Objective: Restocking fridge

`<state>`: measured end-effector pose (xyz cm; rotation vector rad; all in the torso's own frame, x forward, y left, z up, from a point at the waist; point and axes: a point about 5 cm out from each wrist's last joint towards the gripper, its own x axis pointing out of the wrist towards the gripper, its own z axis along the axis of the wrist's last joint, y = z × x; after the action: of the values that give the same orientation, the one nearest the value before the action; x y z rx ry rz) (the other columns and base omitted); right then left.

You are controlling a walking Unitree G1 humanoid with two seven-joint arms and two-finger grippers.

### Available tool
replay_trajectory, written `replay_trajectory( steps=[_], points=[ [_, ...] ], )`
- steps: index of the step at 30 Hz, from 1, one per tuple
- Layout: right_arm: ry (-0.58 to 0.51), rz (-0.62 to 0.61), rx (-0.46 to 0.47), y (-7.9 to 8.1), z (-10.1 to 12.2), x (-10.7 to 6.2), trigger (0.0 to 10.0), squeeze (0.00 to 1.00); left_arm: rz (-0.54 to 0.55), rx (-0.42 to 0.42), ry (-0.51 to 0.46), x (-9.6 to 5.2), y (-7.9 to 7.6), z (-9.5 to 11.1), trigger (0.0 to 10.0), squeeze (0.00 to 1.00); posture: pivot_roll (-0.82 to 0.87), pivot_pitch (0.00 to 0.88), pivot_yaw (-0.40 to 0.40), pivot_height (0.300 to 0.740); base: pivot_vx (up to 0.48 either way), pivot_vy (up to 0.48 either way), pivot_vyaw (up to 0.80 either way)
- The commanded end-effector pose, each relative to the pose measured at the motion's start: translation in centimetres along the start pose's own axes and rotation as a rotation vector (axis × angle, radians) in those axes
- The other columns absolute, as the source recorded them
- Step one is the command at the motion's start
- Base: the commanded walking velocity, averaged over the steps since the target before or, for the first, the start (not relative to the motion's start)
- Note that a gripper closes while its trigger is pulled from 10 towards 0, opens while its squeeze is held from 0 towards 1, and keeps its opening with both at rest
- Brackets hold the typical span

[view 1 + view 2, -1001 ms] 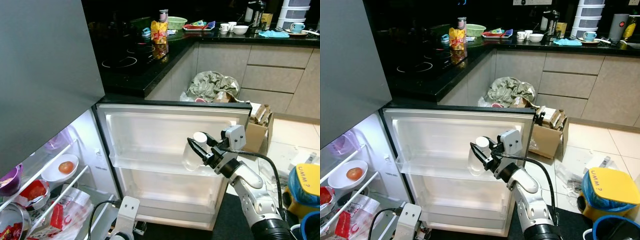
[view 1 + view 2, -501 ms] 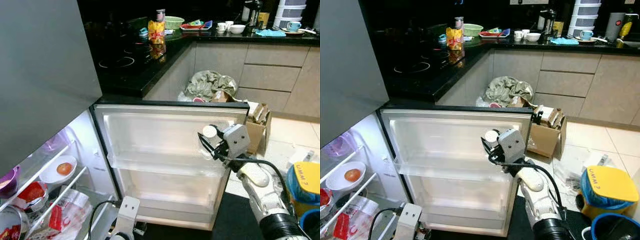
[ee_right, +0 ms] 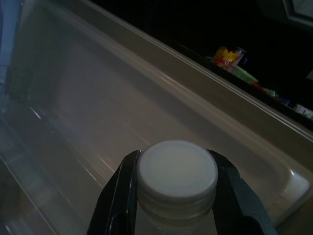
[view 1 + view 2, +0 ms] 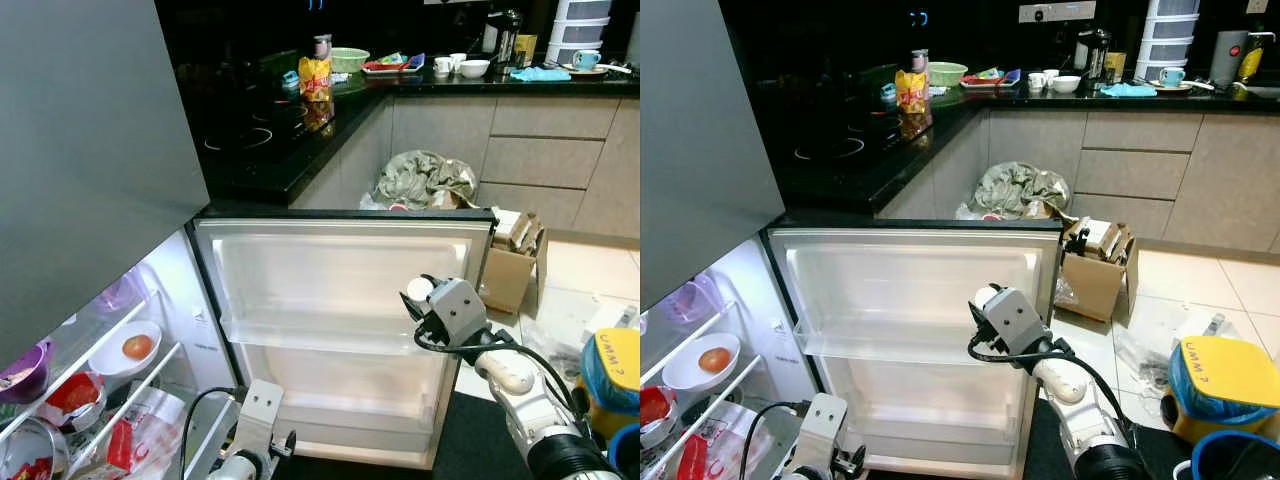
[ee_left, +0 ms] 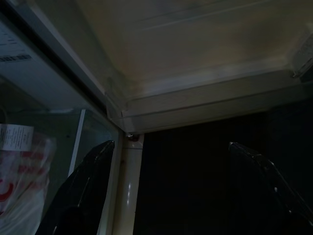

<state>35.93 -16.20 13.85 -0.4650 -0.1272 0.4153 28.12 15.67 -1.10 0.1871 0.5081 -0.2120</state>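
Our right gripper (image 3: 171,196) squeezes the bottle (image 3: 177,182) by its white cap, low and right of centre, standing upright just above the door shelf (image 4: 330,335). Our left gripper (image 5: 171,196) hangs open.

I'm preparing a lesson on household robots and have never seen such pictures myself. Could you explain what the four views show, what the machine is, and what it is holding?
This is a robot with two silver arms, each ending in two long black fingers. Two pictures come from cameras in its head, looking down at an open fridge door in a kitchen. The other two come from cameras on its wrists.

The right gripper is shut on a clear bottle with a white cap, held at the door's shelf. The right wrist view shows its fingers at either side of the cap.

The left gripper hangs low by the door's foot, open.

Inside the fridge, on the left, a bowl and packets sit on racks.
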Motion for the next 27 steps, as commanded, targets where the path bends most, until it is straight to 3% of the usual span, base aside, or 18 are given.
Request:
replay_trajectory(
  steps=[1, 12, 21, 27],
  points=[
    [0.058, 0.016, -0.001, 0.6, -1.3, -0.4, 10.0, 0.00, 0.020, 0.020, 0.017, -0.1, 1.0, -0.2, 10.0, 0.00, -0.08, 0.020, 0.067, 0.740, 0.000, 0.000, 0.00],
    [0.091, 0.016, -0.006, 1.0, -2.2, -0.2, 10.0, 0.00, 0.028, 0.011, 0.015, -0.1, 0.9, -0.2, 10.0, 0.00, -0.07, 0.030, 0.051, 0.740, 0.000, 0.000, 0.00],
    [0.069, -0.003, 0.110, 1.3, -1.9, 0.3, 10.0, 0.00, 0.063, -0.024, 0.003, -0.7, 1.1, -1.0, 10.0, 0.00, -0.03, 0.069, 0.005, 0.740, 0.000, 0.000, 0.00],
    [0.029, -0.093, 0.210, -0.1, -1.0, 0.9, 10.0, 0.00, 0.077, -0.033, 0.009, -1.2, 1.4, -1.8, 10.0, 0.00, -0.01, 0.098, -0.001, 0.740, 0.000, 0.000, 0.00]
  ],
)
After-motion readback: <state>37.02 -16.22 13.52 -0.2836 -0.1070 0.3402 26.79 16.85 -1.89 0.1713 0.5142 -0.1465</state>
